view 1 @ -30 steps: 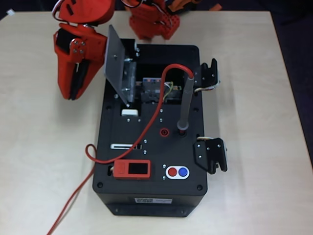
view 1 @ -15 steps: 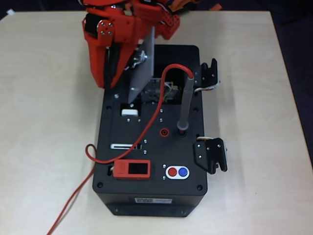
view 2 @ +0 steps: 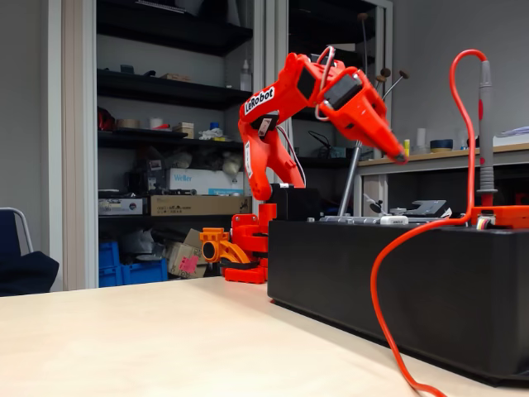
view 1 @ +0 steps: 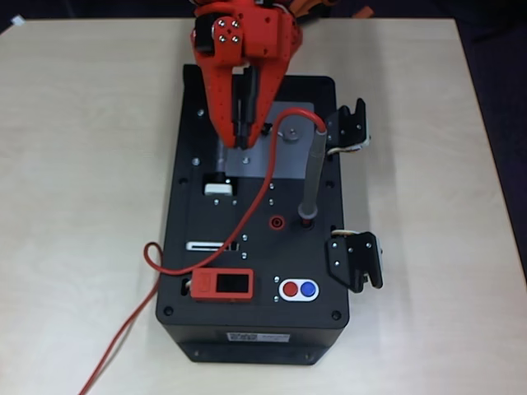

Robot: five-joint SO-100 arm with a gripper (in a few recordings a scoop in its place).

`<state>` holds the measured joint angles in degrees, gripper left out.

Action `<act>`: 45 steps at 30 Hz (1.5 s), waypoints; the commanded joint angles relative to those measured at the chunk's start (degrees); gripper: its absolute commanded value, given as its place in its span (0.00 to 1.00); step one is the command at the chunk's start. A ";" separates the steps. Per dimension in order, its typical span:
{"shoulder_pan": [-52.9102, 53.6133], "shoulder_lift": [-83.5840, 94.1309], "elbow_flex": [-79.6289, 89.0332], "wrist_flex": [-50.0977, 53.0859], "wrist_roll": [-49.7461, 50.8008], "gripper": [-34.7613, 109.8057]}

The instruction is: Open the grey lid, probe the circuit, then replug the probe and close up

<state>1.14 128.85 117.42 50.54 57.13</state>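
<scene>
I see the flat light-grey metal lid lying closed on the black box, directly under my red two-finger claw. The fingers look nearly together, gripping nothing. The slim grey pen-shaped probe stands plugged upright just right of the claw in the overhead view, its long axis near vertical. I judge the lid's knob no longer a target, just right of my fingertips.

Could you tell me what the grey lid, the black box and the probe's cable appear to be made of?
The grey lid looks like sheet metal with a dull brushed finish: flat, thin and evenly light grey. The black box seems to be matte painted metal or hard plastic; its screwed top panel reflects little, so I can't say which. The probe trails a red cable that looks like glossy flexible rubber or plastic insulation, bending in smooth loops.
</scene>
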 commanded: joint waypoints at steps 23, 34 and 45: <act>-10.99 42.71 42.98 -39.11 47.02 0.24; -10.55 57.57 52.47 -46.76 66.88 0.24; -9.05 61.44 57.39 -68.91 82.71 0.24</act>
<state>-8.17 189.49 174.11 -13.89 135.88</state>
